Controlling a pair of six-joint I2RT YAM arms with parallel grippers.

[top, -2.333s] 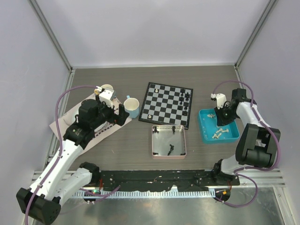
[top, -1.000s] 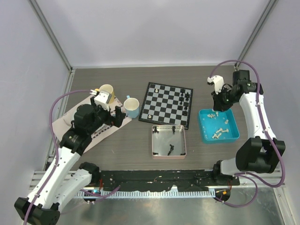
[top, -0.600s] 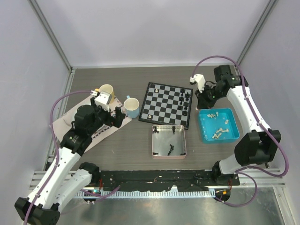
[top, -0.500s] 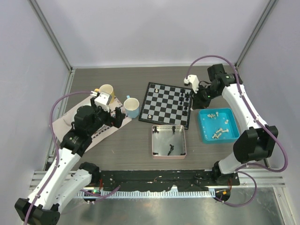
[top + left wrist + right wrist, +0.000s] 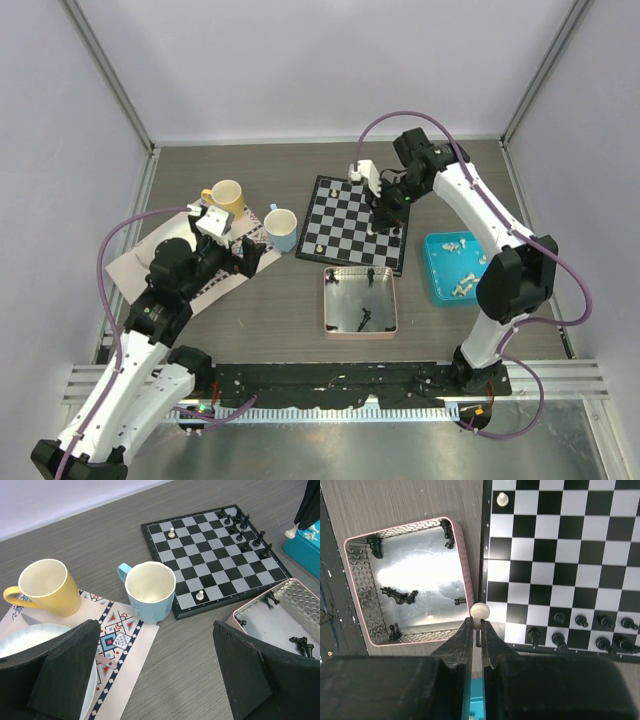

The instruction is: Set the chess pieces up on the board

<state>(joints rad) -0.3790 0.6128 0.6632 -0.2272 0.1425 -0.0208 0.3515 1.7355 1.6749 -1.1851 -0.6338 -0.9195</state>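
One small white chess piece (image 5: 480, 611) is pinched between the right jaws. The two tips press on its stem, and its round head pokes out just past them.

Right under these jaws is the side border of the board (image 5: 560, 555), where it lies just beside the pink tray (image 5: 462, 555). In the right wrist view most of the board spreads out ahead of the jaws and to the right. A row of black chess pieces (image 5: 560, 640) stands on the board close to the jaw tips, on the right. One more white piece (image 5: 503, 499) stands far ahead of the jaws, at the far end of the board. The pink tray sits ahead and to the left, with a few black pieces (image 5: 397, 596) inside.

The left jaws are spread wide, with nothing between them. They hang over a mat (image 5: 125, 652) on the desk (image 5: 190, 680). Ahead of them stands a blue cup (image 5: 149, 592), near the middle of the gap. A yellow cup (image 5: 47, 587) is ahead on the left side. The board lies past the blue cup, ahead and to the right.

The mat has a tiny tag (image 5: 121, 641), but its writing is too small to read.
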